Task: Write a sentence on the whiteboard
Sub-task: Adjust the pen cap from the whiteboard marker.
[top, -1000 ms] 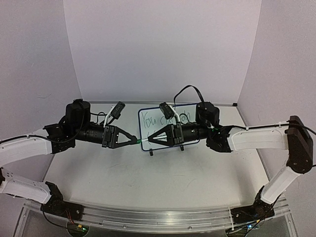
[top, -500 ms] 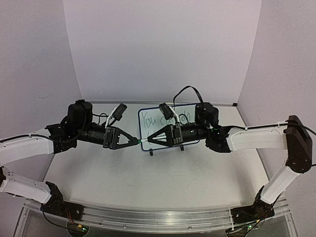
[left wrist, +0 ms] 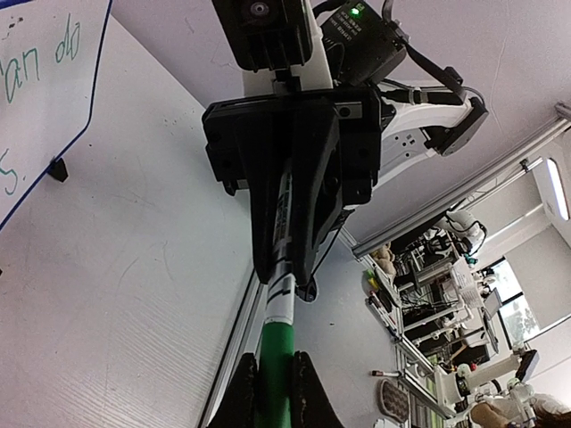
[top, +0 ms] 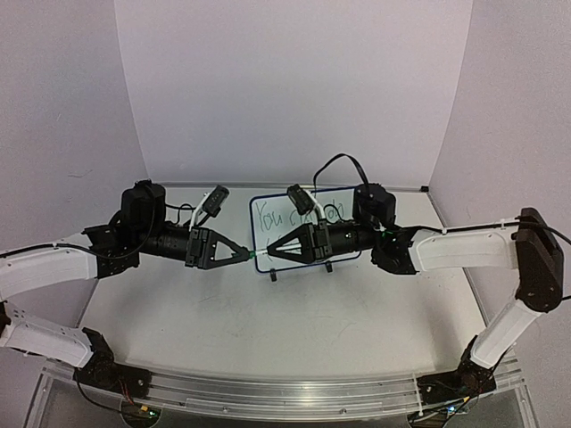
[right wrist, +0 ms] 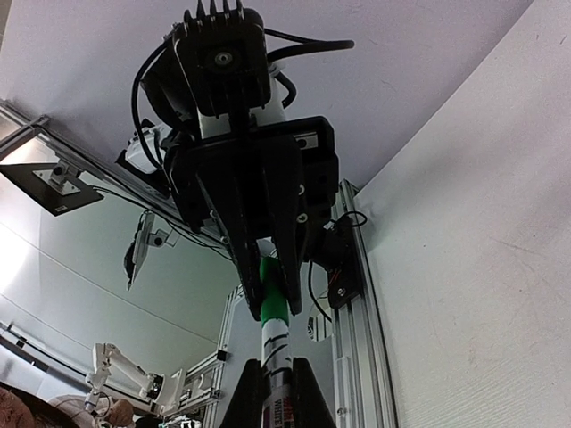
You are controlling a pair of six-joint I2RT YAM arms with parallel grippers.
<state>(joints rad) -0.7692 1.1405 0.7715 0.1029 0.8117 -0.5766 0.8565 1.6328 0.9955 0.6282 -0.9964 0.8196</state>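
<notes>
Just in front of the whiteboard [top: 260, 236], which bears the sentence [top: 268, 214], the left gripper [top: 247, 256] is closed on the green cap [left wrist: 275, 357] and the right gripper [top: 271, 255] on the marker body [left wrist: 282, 299]. Off-axis pushing could jam the cap or knock the whiteboard over.

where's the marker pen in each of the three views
Top external: centre, the marker spanning from left gripper to right gripper, over the whiteboard's lower-left corner.
Left wrist: bottom centre, running up from its own fingers.
Right wrist: bottom centre, likewise rising from its own fingers.
Shared landmark: the green cap, at the left gripper's end.
</notes>
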